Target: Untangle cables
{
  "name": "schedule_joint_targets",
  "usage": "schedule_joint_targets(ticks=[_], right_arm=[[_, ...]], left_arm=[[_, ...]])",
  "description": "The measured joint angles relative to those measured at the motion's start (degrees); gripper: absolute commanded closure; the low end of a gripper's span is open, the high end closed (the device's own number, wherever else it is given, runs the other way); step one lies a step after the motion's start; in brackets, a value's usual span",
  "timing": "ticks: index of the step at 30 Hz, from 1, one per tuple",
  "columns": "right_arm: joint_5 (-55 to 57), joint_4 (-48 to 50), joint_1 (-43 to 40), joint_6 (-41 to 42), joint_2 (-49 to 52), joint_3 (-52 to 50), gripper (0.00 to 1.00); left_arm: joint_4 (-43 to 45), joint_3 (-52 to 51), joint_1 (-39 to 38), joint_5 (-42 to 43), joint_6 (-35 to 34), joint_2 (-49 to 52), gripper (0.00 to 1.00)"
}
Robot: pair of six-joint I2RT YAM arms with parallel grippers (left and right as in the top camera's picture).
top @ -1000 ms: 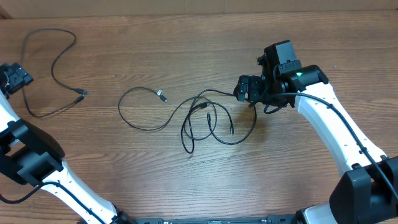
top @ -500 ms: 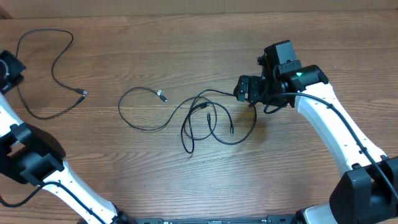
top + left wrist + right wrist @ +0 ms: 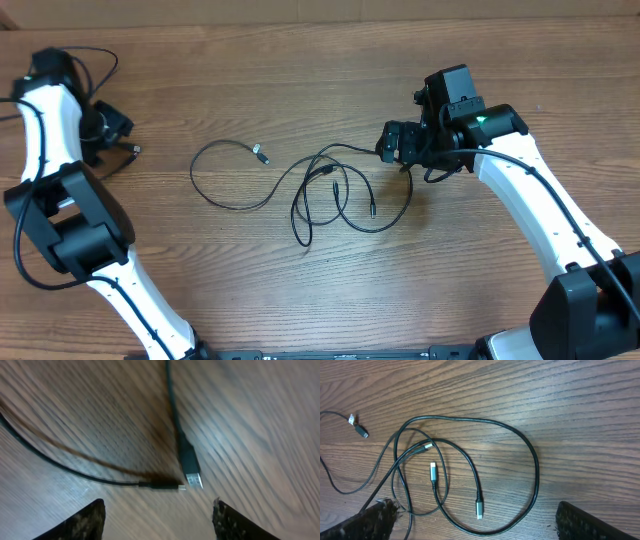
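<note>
Swung in over left cable with left gripper parted, empty; right gripper wide, empty, near tangled cables.

Thin black cables lay slack and flat on the wooden table. A tangle of overlapping loops sat mid-table. One strand curled out toward the table's left. Another cable lay apart near its left edge.

Tangled cables lie centrally, left of the right hand; another cable lies far left.
</note>
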Motion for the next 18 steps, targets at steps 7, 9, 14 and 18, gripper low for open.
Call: schedule_joint_targets(ticks=[7, 9, 14, 18], right_arm=[[-0.02, 0.00, -0.02, -0.02, 0.00, 0.00, 0.00], [-0.04, 0.02, 0.00, 0.00, 0.00, 0.00, 0.00], [-0.02, 0.02, 0.00, 0.00, 0.00, 0.00, 0.00], [-0.02, 0.02, 0.00, 0.00, 0.00, 0.00, 0.00]], left_arm=[[8.35, -6.60, -1.60, -4.20, -11.76, 0.02, 0.00], [9.44, -7.34, -1.60, -4.61, -14.34, 0.02, 0.00], [9.94, -9.75, -1.60, -5.38, -21.24, 0.02, 0.00], [13.16, -13.33, -1.60, -7.04, -26.05, -0.39, 0.02]])
